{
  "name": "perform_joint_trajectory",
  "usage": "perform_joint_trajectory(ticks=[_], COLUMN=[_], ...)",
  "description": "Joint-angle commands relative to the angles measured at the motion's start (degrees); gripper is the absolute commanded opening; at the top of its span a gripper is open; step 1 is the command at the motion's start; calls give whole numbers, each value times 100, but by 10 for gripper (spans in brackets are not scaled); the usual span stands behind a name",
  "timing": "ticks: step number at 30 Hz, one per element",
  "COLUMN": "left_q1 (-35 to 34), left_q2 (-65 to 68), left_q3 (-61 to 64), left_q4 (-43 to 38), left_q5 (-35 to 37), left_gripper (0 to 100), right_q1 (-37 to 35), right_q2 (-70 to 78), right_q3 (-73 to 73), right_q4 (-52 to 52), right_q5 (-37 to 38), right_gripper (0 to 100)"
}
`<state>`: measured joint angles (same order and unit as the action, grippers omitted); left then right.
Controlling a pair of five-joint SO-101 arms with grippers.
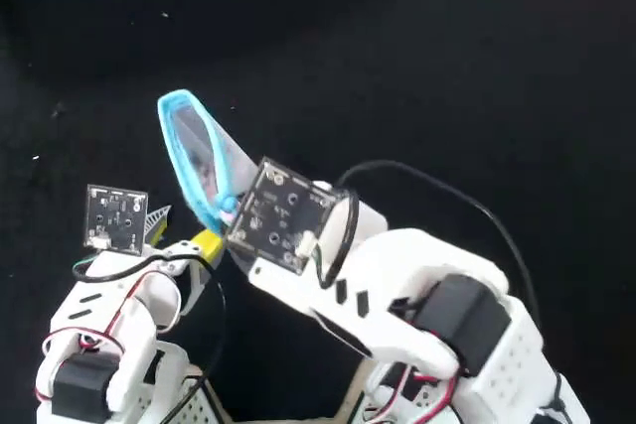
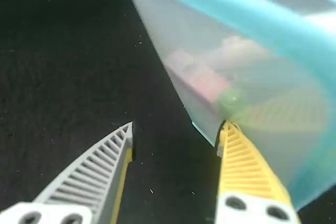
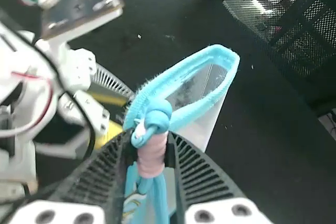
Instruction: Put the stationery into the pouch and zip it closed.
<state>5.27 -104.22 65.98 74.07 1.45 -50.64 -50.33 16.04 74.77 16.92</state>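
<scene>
Pouch of soft see-through plastic with a pale blue zip band, held up by one end over the left half of the black table, well in from its edges, pink and green stationery dimly visible inside. It looks light, limp and slippery, so the firmer zip band or pink pull tab seems best to grip; the right gripper is clamped on that tab, and the left gripper sits with fingers apart beside the pouch's lower corner. No label or writing is readable.
</scene>
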Motion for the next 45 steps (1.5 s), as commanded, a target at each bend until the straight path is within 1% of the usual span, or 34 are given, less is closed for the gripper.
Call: perform_joint_trajectory(ticks=[1,5,7,13,19,22,24,31,33,35,37,39,42,45], left_q1=[154,154,286,558,92,-101,-198,-549,-699,-884,-927,-927,-919,-919], left_q2=[-44,-53,-53,-53,-53,-53,-53,-53,-53,-53,-53,-53,-53,-53], left_q3=[-514,-664,-734,-716,-699,-725,-743,-752,-690,-681,-699,-708,-752,-1033], left_q4=[62,158,237,255,220,220,220,70,-97,-193,-193,-193,-141,114], left_q5=[35,53,35,18,18,9,9,9,9,26,26,26,26,9], left_gripper=[268,268,268,268,268,268,267,264,264,264,264,264,264,266], right_q1=[79,281,343,325,325,325,334,308,149,-167,-519,-686,-712,-712], right_q2=[119,435,585,637,215,-189,-347,-444,-444,-462,-497,-479,-400,-374], right_q3=[-286,-286,-286,-312,-418,-391,-382,-409,-426,-426,-391,-382,-163,347], right_q4=[-396,-782,-941,-932,-404,-378,-281,404,510,686,730,712,360,-343], right_q5=[70,70,70,70,88,369,404,422,431,431,431,431,431,440], right_gripper=[11,11,11,11,11,11,11,11,11,11,11,11,11,11])
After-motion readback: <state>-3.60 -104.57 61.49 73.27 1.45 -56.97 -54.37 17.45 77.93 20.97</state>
